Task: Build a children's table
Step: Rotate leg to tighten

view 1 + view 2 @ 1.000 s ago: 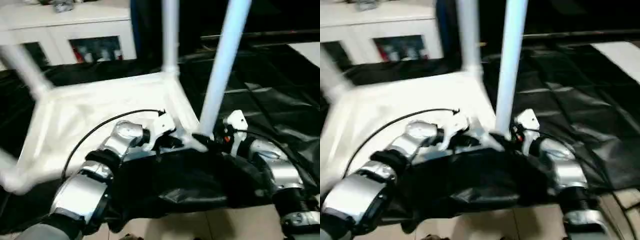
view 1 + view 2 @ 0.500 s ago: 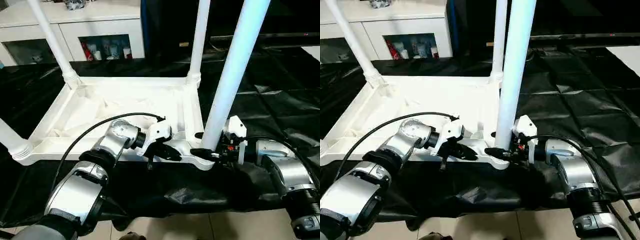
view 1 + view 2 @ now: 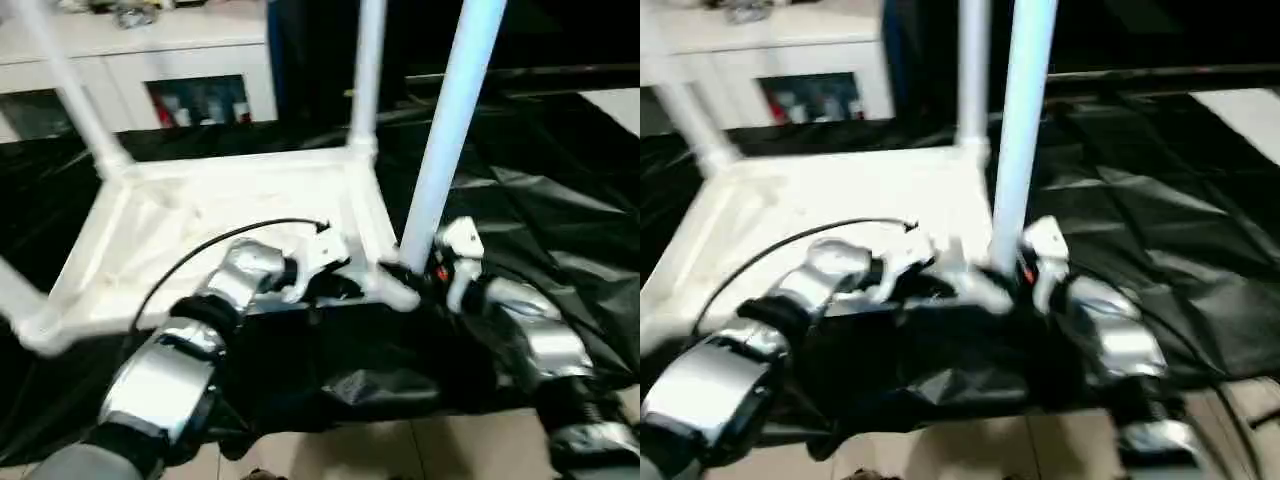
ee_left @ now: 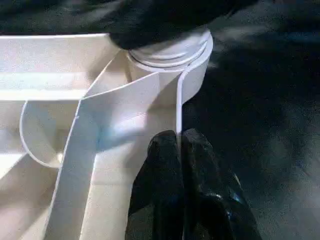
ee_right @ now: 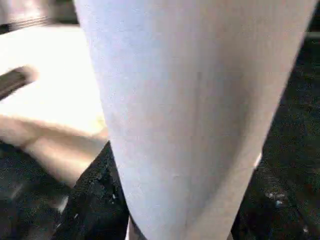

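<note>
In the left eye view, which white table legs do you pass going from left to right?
White tube leg at the near left corner → far left white tube leg → far right white tube leg → near right bluish-white tube leg.

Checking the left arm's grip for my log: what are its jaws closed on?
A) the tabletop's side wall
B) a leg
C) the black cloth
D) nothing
A: in the left wrist view the left gripper pinches the thin white wall of the tabletop beside the corner socket.

White tabletop (image 3: pixel 200 225) inverted, legs (image 3: pixel 450 120) upright
</note>
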Tool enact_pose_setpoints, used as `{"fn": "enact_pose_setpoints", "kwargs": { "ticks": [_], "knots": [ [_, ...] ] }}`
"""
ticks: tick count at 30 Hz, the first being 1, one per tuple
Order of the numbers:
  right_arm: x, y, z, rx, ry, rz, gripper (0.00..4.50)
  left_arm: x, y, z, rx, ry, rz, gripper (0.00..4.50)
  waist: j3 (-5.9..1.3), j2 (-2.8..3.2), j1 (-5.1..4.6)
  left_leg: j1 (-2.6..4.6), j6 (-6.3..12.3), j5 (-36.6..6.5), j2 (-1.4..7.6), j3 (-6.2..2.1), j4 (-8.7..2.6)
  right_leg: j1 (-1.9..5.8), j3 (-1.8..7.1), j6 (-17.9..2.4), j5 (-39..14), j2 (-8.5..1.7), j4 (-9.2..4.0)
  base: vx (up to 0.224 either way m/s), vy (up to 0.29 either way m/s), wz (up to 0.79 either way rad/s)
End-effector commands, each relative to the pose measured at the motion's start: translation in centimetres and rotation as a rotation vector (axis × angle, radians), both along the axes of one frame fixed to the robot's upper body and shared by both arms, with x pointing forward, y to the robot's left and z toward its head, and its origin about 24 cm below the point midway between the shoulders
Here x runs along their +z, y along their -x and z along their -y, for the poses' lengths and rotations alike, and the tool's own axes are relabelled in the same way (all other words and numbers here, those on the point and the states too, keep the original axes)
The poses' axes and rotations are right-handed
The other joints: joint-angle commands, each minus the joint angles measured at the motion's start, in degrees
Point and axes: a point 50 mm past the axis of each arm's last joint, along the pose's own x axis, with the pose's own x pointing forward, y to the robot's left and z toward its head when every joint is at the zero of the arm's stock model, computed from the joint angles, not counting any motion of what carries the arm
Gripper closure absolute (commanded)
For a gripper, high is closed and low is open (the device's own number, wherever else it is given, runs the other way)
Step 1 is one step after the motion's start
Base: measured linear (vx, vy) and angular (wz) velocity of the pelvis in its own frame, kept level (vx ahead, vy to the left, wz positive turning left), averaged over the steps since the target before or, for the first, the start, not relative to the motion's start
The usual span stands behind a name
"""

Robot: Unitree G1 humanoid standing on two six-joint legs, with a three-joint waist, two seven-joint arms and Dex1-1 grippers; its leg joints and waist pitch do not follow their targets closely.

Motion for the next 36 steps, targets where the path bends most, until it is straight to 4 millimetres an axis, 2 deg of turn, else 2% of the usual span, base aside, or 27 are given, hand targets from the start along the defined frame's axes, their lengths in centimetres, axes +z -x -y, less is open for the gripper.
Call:
{"fn": "enact_pose_setpoints", "kwargs": {
  "ticks": [1, 2, 3, 4, 5, 6, 8, 9, 10, 12, 13, 14, 16, 18, 19, 21, 22, 23, 24, 25, 26, 29, 33, 34, 35, 36],
  "knots": [
    [-3.3, 0.5, 0.1, -0.174, 0.000, -0.160, 2.54, 1.3, -1.0, 1.1, 0.115, 0.036, 0.060, 4.50, -3.31, -0.06, -1.02, 2.35, -1.33, -27.35, 3.40, -3.54, -4.92, 1.39, 1.81, -8.37, -29.09, -4.04, -5.43, 0.000, 0.000, 0.00],
    [-3.3, 0.5, 0.1, -0.174, 0.000, -0.160, 2.54, 1.3, -1.0, 1.1, 0.115, 0.036, 0.060, 4.50, -3.37, -0.03, -1.28, 2.39, -1.15, -27.59, 3.37, -3.50, -4.92, 1.34, 1.84, -8.58, -28.75, -4.08, -5.45, 0.000, 0.000, 0.00],
    [-3.2, 0.1, -1.0, -0.198, -0.015, -0.156, 2.54, 1.4, -1.0, 1.9, 0.141, 0.047, 0.072, 4.50, -3.40, 0.64, -1.60, 2.40, -0.94, -27.67, 3.33, -3.51, -4.84, 1.34, 1.89, -8.87, -27.87, -4.10, -5.39, 0.000, 0.000, 0.00],
    [-3.1, -0.1, -1.6, -0.195, -0.019, -0.154, 2.54, 1.5, -1.0, 2.3, 0.145, 0.050, 0.078, 4.50, -3.28, 0.54, -1.91, 2.31, -0.78, -27.95, 3.27, -3.47, -4.91, 1.30, 1.83, -8.94, -27.73, -3.99, -5.59, 0.000, 0.000, 0.00],
    [-3.0, -0.3, -2.6, -0.178, -0.018, -0.150, 2.54, 1.5, -0.9, 2.8, 0.140, 0.053, 0.084, 4.50, -3.40, 0.42, -2.44, 1.98, -0.04, -27.66, 3.08, -3.50, -4.82, 1.60, 1.69, -8.95, -27.39, -4.04, -5.54, 0.000, 0.000, 0.00],
    [-2.9, -0.5, -3.2, -0.167, -0.016, -0.147, 2.54, 1.5, -0.8, 3.1, 0.135, 0.053, 0.088, 4.50, -3.41, 0.31, -2.60, 1.99, 0.28, -27.49, 2.99, -3.41, -4.73, 1.54, 1.73, -8.97, -27.39, -4.04, -5.58, 0.000, 0.000, 0.00],
    [-2.3, -0.6, -4.7, -0.058, 0.004, -0.098, 2.54, 1.4, -0.5, 3.6, 0.102, 0.060, 0.081, 4.50, -3.41, 0.55, -2.95, 1.82, 1.26, -26.84, 2.88, -3.35, -4.57, 1.66, 1.72, -9.11, -27.73, -4.11, -5.61, 0.000, 0.000, 0.00],
    [-2.1, -0.6, -5.0, -0.019, 0.003, -0.082, 1.98, 1.4, -0.4, 3.6, 0.078, 0.061, 0.077, 4.50, -3.42, 0.59, -3.06, 1.67, 1.76, -26.36, 2.91, -3.38, -4.56, 1.80, 1.68, -8.98, -27.78, -4.14, -5.68, 0.000, 0.000, 0.00],
    [-1.9, -0.6, -5.0, -0.003, -0.004, -0.076, 1.84, 1.4, -0.3, 3.6, 0.065, 0.062, 0.074, 4.50, -3.49, 0.59, -3.04, 1.56, 2.20, -25.68, 3.04, -3.42, -4.61, 1.91, 1.76, -9.04, -27.10, -4.15, -5.54, 0.000, 0.000, 0.00],
    [-1.3, -0.6, -4.8, 0.054, -0.054, -0.066, 1.78, 1.2, -0.1, 3.2, 0.019, 0.059, 0.058, 4.50, -3.69, 0.59, -2.87, 1.43, 3.04, -24.61, 3.19, -3.34, -4.63, 2.13, 1.89, -9.77, -24.98, -4.13, -5.21, 0.000, 0.000, 0.00],
    [-1.2, -0.6, -4.7, 0.070, -0.056, -0.061, 1.48, 1.2, -0.1, 3.1, 0.009, 0.058, 0.058, 4.50, -3.74, 0.57, -2.85, 1.12, 3.45, -23.37, 3.31, -3.31, -4.71, 2.37, 1.98, -10.55, -22.76, -4.13, -4.88, 0.000, 0.000, 0.00],
    [-1.0, -0.5, -4.2, 0.112, -0.035, -0.050, 1.48, 1.2, 0.0, 2.8, -0.029, 0.058, 0.051, 4.50, -3.85, 0.62, -2.76, 1.07, 3.61, -22.61, 3.34, -3.28, -4.69, 2.46, 2.01, -10.92, -21.52, -4.12, -4.73, 0.000, 0.000, 0.00],
    [-0.8, 0.0, -3.5, 0.206, -0.023, -0.048, 1.39, 1.1, 0.2, 2.2, -0.088, 0.053, 0.041, 4.50, -4.02, 0.45, -2.13, 0.77, 5.12, -19.60, 3.33, -2.88, -4.41, 2.84, 2.00, -12.17, -17.75, -4.08, -4.22, 0.000, 0.000, 0.00],
    [-0.5, 0.7, -2.4, 0.320, -0.001, -0.041, 1.39, 1.0, 0.5, 1.3, -0.164, 0.048, 0.025, 4.50, -4.10, 0.20, -1.65, 0.70, 6.47, -17.41, 3.31, -2.59, -4.06, 2.83, 2.08, -12.82, -15.82, -4.12, -3.97, 0.000, 0.000, 0.00],
    [-0.4, 0.9, -2.1, 0.341, 0.004, -0.041, 1.39, 1.0, 0.6, 1.1, -0.180, 0.045, 0.021, 4.50, -4.32, 0.20, -1.26, 0.42, 7.34, -15.34, 3.34, -2.64, -3.85, 3.16, 2.07, -13.00, -14.52, -4.26, -3.57, 0.000, 0.000, 0.00],
    [-0.2, 1.3, -1.3, 0.394, 0.019, -0.041, 1.39, 0.8, 0.8, 0.5, -0.217, 0.028, -0.003, 4.50, -4.35, 0.39, -0.63, 0.55, 7.99, -13.79, 3.54, -2.56, -3.77, 3.01, 2.08, -13.19, -13.62, -4.24, -3.52, 0.000, 0.000, 0.00],
    [0.2, 2.1, 0.2, 0.478, 0.042, -0.050, 1.39, 0.5, 1.1, -0.7, -0.284, -0.007, -0.041, 4.50, -4.30, 0.27, -0.18, 0.58, 8.09, -13.58, 3.57, -2.60, -3.79, 3.09, 2.05, -13.20, -13.78, -4.19, -3.51, 0.000, 0.000, 0.00],
    [0.3, 2.4, 0.7, 0.506, 0.050, -0.055, 1.39, 0.4, 1.2, -1.2, -0.300, -0.016, -0.057, 4.50, -4.29, 0.28, 0.05, 0.70, 8.28, -13.65, 3.65, -2.59, -3.80, 3.03, 2.08, -13.18, -14.11, -4.17, -3.54, 0.000, 0.000, 0.00],
    [0.4, 2.5, 0.9, 0.514, 0.052, -0.056, 1.39, 0.4, 1.3, -1.3, -0.304, -0.018, -0.062, 4.50, -4.21, 0.36, 0.51, 0.73, 8.40, -13.74, 3.73, -2.54, -3.81, 2.97, 2.14, -13.07, -14.88, -4.18, -3.58, 0.000, 0.000, 0.00],
    [0.8, 2.9, 1.8, 0.557, 0.061, -0.068, 1.39, 0.3, 1.4, -2.0, -0.337, -0.020, -0.080, 4.50, -4.24, 0.61, 1.15, 1.12, 7.55, -14.14, 3.98, -2.59, -3.96, 2.63, 2.15, -13.07, -16.01, -4.08, -3.67, 0.000, 0.000, 0.00],
    [0.8, 2.9, 1.9, 0.559, 0.062, -0.068, 1.39, 0.3, 1.4, -2.1, -0.339, -0.020, -0.081, 4.50, -4.24, 0.61, 1.15, 1.12, 7.55, -14.14, 3.98, -2.59, -3.96, 2.63, 2.15, -13.07, -16.01, -4.08, -3.67, 0.000, 0.000, 0.00],
    [1.3, 3.3, 3.0, 0.603, 0.079, -0.084, 1.39, 0.2, 1.6, -3.1, -0.372, -0.036, -0.115, 4.50, -4.11, 0.58, 1.75, 1.29, 5.76, -16.16, 4.18, -2.73, -4.36, 2.59, 2.28, -12.71, -17.65, -4.14, -3.64, 0.000, 0.000, 0.00],
    [1.8, 3.7, 3.8, 0.644, 0.089, -0.098, 1.39, 0.4, 1.7, -3.7, -0.384, -0.036, -0.128, 4.50, -4.04, 0.47, 1.94, 1.22, 5.20, -16.39, 4.09, -2.68, -4.37, 2.58, 2.45, -12.68, -17.95, -4.25, -3.59, 0.000, 0.000, 0.00],
    [2.0, 3.8, 3.9, 0.657, 0.081, -0.102, 1.39, 0.5, 1.7, -3.8, -0.392, -0.033, -0.131, 4.50, -4.06, 0.18, 1.91, 1.16, 5.29, -16.03, 3.92, -2.59, -4.25, 2.61, 2.44, -12.54, -18.18, -4.25, -3.69, 0.000, 0.000, 0.00],
    [2.0, 3.8, 3.9, 0.659, 0.079, -0.102, 1.39, 0.5, 1.7, -3.8, -0.393, -0.032, -0.132, 4.50, -4.05, 0.26, 1.99, 1.15, 5.40, -15.81, 3.86, -2.60, -4.19, 2.63, 2.43, -12.46, -18.53, -4.35, -3.72, 0.000, 0.000, 0.00],
    [2.1, 3.8, 3.8, 0.664, 0.066, -0.101, 1.65, 0.5, 1.7, -3.8, -0.398, -0.031, -0.135, 4.50, -4.08, 0.13, 1.95, 0.93, 5.74, -15.03, 3.75, -2.61, -4.12, 2.79, 2.37, -12.17, -18.86, -4.36, -3.70, 0.000, 0.000, 0.00]
  ]
}}
